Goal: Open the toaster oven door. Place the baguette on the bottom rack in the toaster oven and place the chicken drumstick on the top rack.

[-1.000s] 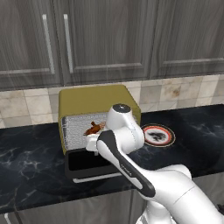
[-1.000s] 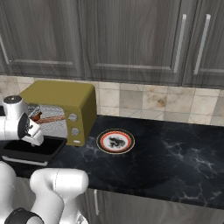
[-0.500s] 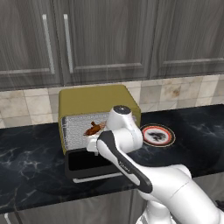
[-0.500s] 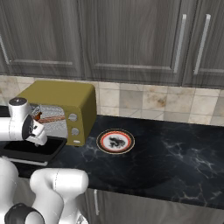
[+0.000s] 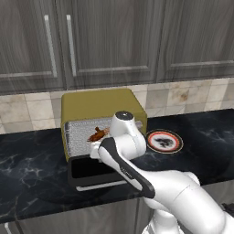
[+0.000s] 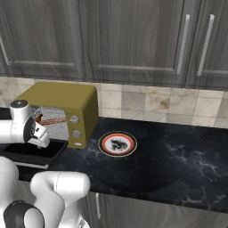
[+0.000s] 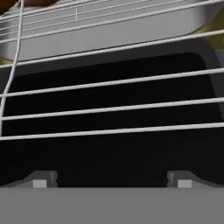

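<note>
While the door (image 5: 93, 170) hangs folded down flat in front of the oven (image 5: 101, 106), its dark glass faces up over the black counter (image 5: 32, 160). Inside the open mouth, a reddish-brown drumstick (image 5: 97, 135) lies on the top rack (image 5: 82, 133), up near the front edge; in the right base view it shows as a small brown lump at the arm's edge. The gripper (image 7: 109, 179) sits just at the oven mouth with its jaws spread wide and nothing between them, both fingertips (image 7: 40, 179) low over the dark door glass. Ahead of it run the silvery wires of a rack (image 7: 113, 105), with a metal tray (image 7: 113, 30) above. Right of the oven, a round plate (image 5: 163, 140) with a dark pattern rests on the counter, well apart. The baguette shows as a long brown streak beside the drumstick in the right base view.
</note>
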Tool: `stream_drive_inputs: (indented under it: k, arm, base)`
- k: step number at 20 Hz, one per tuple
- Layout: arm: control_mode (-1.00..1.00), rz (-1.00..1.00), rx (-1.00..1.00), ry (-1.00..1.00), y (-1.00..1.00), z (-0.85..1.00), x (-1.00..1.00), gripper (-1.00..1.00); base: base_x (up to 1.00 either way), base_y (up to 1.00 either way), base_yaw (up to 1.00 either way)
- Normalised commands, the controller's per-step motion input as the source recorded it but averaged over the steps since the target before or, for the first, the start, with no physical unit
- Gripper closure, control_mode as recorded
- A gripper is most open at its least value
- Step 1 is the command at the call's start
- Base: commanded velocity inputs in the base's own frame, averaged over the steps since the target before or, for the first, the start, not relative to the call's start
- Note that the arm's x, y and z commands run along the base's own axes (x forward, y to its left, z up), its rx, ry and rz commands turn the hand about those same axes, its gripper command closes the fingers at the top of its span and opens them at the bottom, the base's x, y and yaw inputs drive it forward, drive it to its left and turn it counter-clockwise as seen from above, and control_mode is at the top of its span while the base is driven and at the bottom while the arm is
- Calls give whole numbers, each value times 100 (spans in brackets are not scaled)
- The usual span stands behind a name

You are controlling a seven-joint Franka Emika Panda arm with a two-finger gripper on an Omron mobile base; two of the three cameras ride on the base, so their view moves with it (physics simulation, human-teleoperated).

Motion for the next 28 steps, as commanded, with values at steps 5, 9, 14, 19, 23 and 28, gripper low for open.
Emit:
stream_drive_inputs:
  k: [5,9,14,19,23,28]
  arm:
    - [-100,-5,0,0,-1,0,15,-100]
    - [-100,-6,0,0,0,-4,18,-100]
    - [-100,-6,0,0,0,-3,23,-100]
    - [-100,-10,0,0,-9,0,24,-100]
    - [-100,-11,0,1,-15,3,19,-100]
    - [-100,-11,0,0,-10,0,13,-100]
  base:
    - [0,0,0]
    - [0,0,0]
    - [0,0,0]
    - [0,0,0]
    - [0,0,0]
    - [0,0,0]
